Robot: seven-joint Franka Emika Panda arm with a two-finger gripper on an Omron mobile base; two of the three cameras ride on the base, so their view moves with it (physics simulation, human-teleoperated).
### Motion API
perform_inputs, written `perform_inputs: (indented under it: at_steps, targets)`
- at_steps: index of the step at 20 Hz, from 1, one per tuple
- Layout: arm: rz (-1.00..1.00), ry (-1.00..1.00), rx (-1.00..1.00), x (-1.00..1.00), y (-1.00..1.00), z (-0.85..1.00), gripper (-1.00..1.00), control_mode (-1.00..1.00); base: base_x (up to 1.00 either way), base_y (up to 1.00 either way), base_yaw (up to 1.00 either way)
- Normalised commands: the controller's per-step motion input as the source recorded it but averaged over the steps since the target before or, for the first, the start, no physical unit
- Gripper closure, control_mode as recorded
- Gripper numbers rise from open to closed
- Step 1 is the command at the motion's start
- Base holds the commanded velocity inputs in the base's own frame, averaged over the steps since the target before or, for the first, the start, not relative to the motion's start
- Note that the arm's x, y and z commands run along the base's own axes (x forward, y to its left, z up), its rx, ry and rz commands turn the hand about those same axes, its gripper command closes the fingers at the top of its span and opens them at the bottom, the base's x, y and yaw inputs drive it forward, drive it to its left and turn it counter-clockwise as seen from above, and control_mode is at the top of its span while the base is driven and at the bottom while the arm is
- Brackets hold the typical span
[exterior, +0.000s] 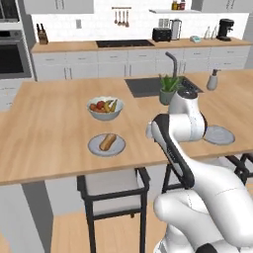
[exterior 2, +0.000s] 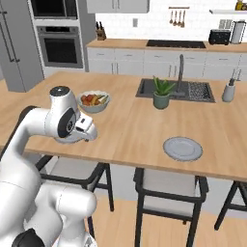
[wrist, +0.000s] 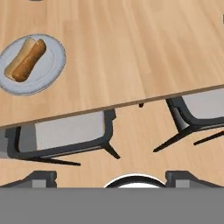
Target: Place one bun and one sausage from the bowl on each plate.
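- The kitchen is white, with pale cabinets along the back wall, an oven and a wooden island counter (exterior: 54,143) that carries a sink (exterior 2: 174,90).
- Two stools (exterior: 114,191) stand tucked under the counter's near edge, below the places set for eating.
- The arm is folded above that edge; its gripper (wrist: 109,178) points down past the edge, fingers spread wide with nothing between them.
- A pale fruit bowl (exterior: 105,108) sits behind the near plate (exterior: 106,145), which already holds a bun (wrist: 17,58) and a sausage (wrist: 29,60) side by side, so that serving looks done.
- The far plate (exterior 2: 182,148) lies bare, well apart, and probably awaits its pair.
- The black bowl cannot be made out.
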Motion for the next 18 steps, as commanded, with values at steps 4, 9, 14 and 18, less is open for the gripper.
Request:
perform_inputs:
  at_steps: [4,9,14,18]
  targets:
    - [0.0,0.0,0.0,0.0,0.0,0.0,-1.0,1.0,0.0,-1.0,-0.2]
    - [0.0,0.0,0.0,0.0,0.0,0.0,-1.0,1.0,0.03,-1.0,-0.17]
    - [0.0,0.0,0.0,0.0,0.0,0.0,-1.0,1.0,0.24,-1.0,-0.11]
    - [0.0,0.0,0.0,0.0,0.0,0.0,-1.0,1.0,0.28,-1.0,-0.07]
